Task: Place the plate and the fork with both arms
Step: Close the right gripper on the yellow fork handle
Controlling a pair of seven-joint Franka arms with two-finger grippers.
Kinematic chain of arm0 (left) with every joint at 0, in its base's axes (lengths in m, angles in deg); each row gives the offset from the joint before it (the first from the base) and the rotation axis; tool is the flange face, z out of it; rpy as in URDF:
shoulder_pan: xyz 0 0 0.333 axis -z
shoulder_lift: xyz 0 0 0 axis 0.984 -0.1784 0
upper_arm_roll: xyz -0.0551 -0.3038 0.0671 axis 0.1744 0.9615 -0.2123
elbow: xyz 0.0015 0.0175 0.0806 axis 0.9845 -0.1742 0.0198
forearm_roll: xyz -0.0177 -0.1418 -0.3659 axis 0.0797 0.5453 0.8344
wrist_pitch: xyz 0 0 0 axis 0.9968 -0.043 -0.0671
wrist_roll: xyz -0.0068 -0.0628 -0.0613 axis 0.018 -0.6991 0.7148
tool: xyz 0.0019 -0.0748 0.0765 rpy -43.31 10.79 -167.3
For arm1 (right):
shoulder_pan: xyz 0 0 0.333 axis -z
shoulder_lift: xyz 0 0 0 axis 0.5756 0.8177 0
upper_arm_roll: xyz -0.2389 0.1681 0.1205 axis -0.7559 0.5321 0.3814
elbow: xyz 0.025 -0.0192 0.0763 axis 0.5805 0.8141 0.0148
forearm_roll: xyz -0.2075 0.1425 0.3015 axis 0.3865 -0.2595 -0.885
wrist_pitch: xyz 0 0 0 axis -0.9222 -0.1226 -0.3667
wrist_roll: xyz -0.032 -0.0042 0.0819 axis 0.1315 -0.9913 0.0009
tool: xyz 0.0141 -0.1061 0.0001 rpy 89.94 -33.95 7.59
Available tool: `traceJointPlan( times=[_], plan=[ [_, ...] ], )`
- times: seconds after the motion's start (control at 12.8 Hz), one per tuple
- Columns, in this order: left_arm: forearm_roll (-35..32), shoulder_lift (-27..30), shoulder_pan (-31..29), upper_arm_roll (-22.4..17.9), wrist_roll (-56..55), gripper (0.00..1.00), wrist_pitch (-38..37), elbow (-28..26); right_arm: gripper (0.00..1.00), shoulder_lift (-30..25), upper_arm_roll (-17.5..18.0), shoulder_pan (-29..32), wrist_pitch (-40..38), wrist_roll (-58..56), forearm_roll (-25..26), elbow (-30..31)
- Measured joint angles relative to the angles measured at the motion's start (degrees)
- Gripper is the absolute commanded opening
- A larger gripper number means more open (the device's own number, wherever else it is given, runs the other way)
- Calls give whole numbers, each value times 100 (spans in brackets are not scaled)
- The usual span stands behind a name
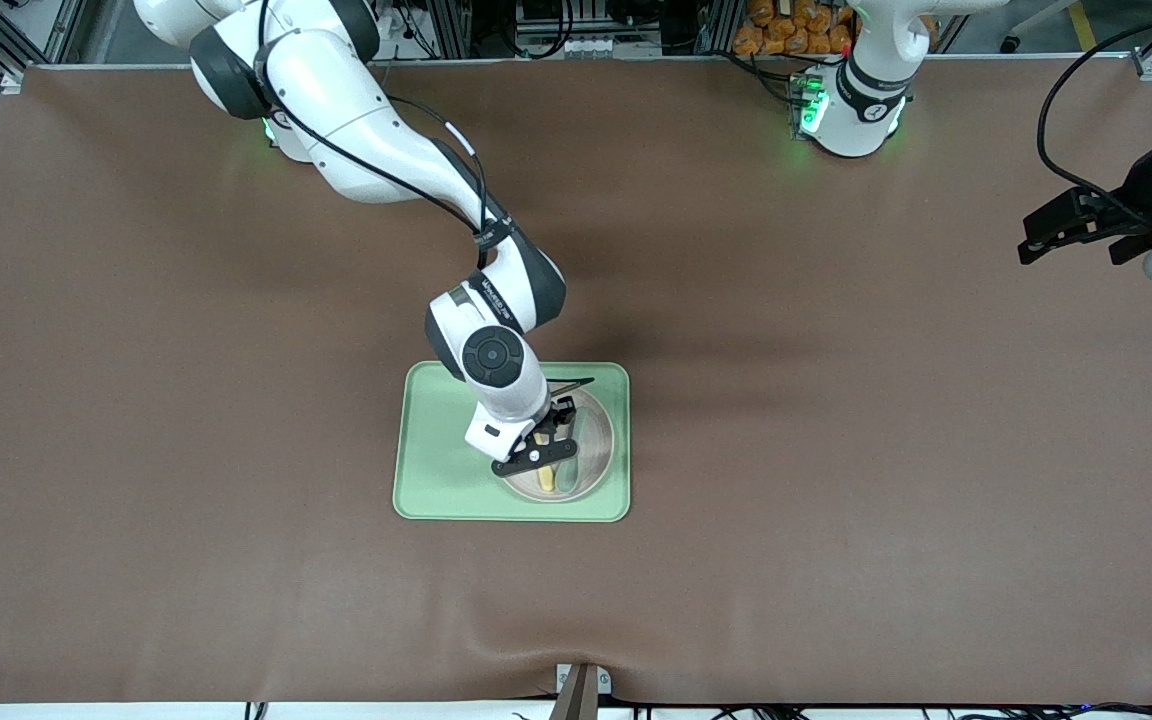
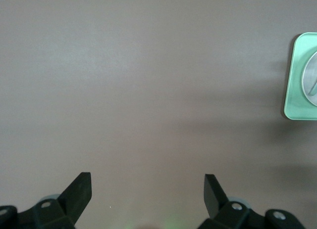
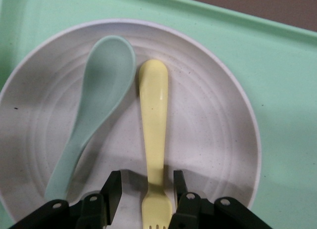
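The speckled off-white plate (image 1: 598, 440) lies on the pale green tray (image 1: 436, 480). The pale yellow fork (image 1: 546, 481) and a grey-green spoon (image 1: 569, 470) lie side by side in the plate. My right gripper (image 1: 539, 455) is low over the plate and open. In the right wrist view its fingers (image 3: 113, 189) stand on either side of the fork (image 3: 154, 120) near the tines, with a gap on each side. The spoon (image 3: 101, 90) lies beside the fork on the plate (image 3: 213, 135). My left gripper (image 1: 1071, 240) is open and empty, up over bare table at the left arm's end.
The tray (image 3: 282, 90) rims the plate closely on the side toward the left arm. The left wrist view shows brown table mat under the left gripper (image 2: 147, 189), with the tray (image 2: 294, 85) and the plate (image 2: 311, 78) at its edge.
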Motion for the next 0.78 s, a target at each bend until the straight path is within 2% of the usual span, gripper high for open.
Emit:
traceJointPlan(
  times=[0.47,0.63,0.78],
  plan=[
    [0,8,-10,-10,107,100,-1,8,24,16,0,-1,15,-3,3,-4],
    [0,8,-16,-15,135,100,-2,9,6,25,0,-1,16,-3,9,-4],
    [-2,8,-15,-15,137,100,-2,22,5,27,-2,-7,16,-3,23,-8]
  ],
)
